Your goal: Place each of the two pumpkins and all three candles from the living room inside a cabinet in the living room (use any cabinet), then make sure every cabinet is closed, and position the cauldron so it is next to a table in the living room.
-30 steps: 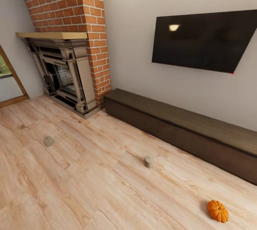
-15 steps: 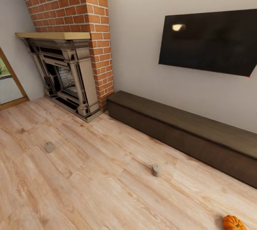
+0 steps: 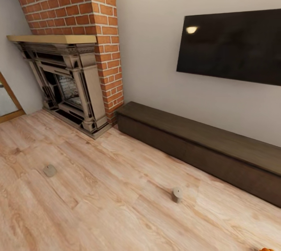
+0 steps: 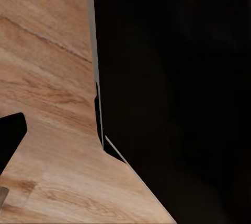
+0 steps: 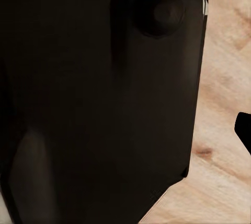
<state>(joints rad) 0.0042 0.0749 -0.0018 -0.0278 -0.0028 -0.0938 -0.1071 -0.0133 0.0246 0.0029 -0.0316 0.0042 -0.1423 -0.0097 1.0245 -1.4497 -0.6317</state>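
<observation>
Candles: two short beige-grey cylinders stand upright on the pale wood-plank floor [image 3: 117, 212], well apart from each other. One candle [image 3: 177, 195] stands in front of the cabinet [image 3: 203, 147], near its closed front but not touching it; the other candle [image 3: 50, 170] stands farther out on the floor, in front of the fireplace [image 3: 68, 87] and well away from the cabinet. Cabinet: a long, low, dark-brown unit set against the grey wall [image 3: 148, 48], with its fronts shut flush and its top bare; one end lies just beside the red brick chimney [image 3: 74, 5] that rises over the fireplace. Above the cabinet a dark flat television [image 3: 230, 46] hangs on the wall. Pumpkin: a sliver of orange [image 3: 267, 249] shows at the frame's edge, on the floor in front of the cabinet's far end, beyond the nearer candle; too little is visible to tell its pose. A pale wooden mantel [image 3: 52, 39] caps the fireplace, and a wood-framed opening [image 3: 8, 101] lies on the fireplace's side away from the cabinet. Both wrist views show large black robot housings, one in the left [image 4: 178, 98] and one in the right [image 5: 99, 98], set close against the same plank floor; whether either gripper's fingers are apart or together cannot be told.
</observation>
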